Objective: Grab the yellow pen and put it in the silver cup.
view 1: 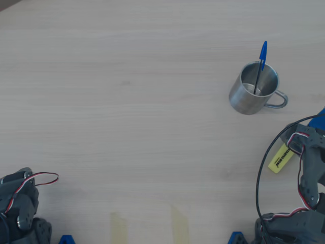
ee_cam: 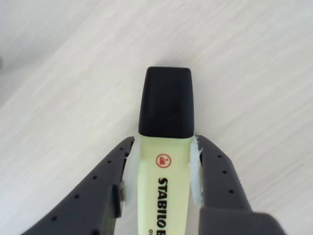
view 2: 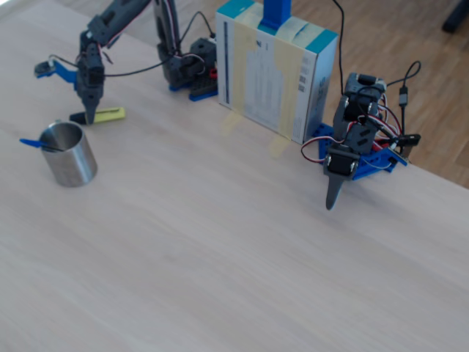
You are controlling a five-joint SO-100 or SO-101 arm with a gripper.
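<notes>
Yellow pen [ee_cam: 164,191] is lying flat on the wooden table [view 1: 127,101], and the wrist view is showing the gripper [ee_cam: 164,166] pinching its body just behind the black cap; the overhead view is showing the arm bending down beside the silver cup [view 1: 252,89], which is holding a blue ballpoint [view 1: 261,63]

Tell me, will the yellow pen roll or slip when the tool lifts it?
The yellow pen looks flat-sided, so it probably will not roll. Its smooth plastic may slip, but the tool has pale pads against both sides. It looks stiff.
</notes>
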